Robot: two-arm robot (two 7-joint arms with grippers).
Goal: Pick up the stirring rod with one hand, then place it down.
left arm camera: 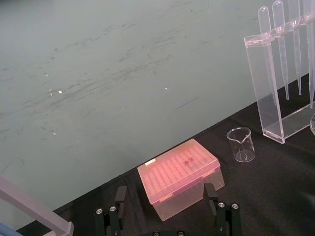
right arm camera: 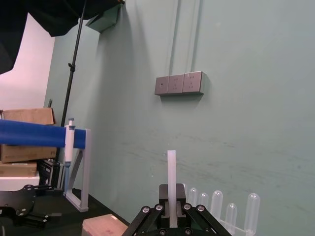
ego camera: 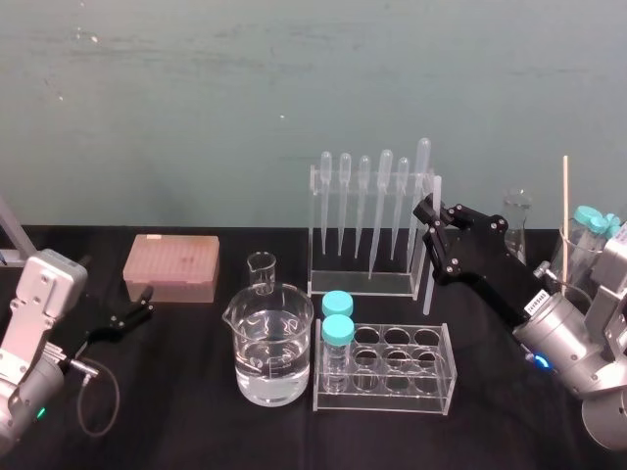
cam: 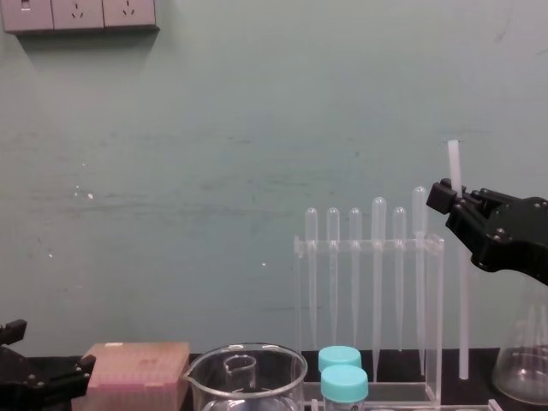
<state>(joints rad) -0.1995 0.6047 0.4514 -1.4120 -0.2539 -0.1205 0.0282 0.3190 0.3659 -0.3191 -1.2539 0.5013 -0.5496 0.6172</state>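
Note:
The stirring rod (ego camera: 432, 245) is a thin translucent-white stick standing nearly upright just right of the pipette rack (ego camera: 367, 230). My right gripper (ego camera: 428, 210) is shut on its upper part, reaching in from the right. In the chest view the stirring rod (cam: 458, 274) runs from above the right gripper (cam: 447, 199) down to table level; I cannot tell whether its lower end touches. The right wrist view has the stirring rod (right arm camera: 171, 172) rising between the black fingers (right arm camera: 162, 194). My left gripper (ego camera: 145, 304) rests open low at the left, in front of the pink box (left arm camera: 179, 174).
A large beaker of water (ego camera: 269, 357) and a small beaker (ego camera: 262, 269) stand at centre. A clear tube rack (ego camera: 387, 370) holds two teal-capped tubes. A flask (ego camera: 516, 220) and a container with a wooden stick (ego camera: 565, 211) are at the far right.

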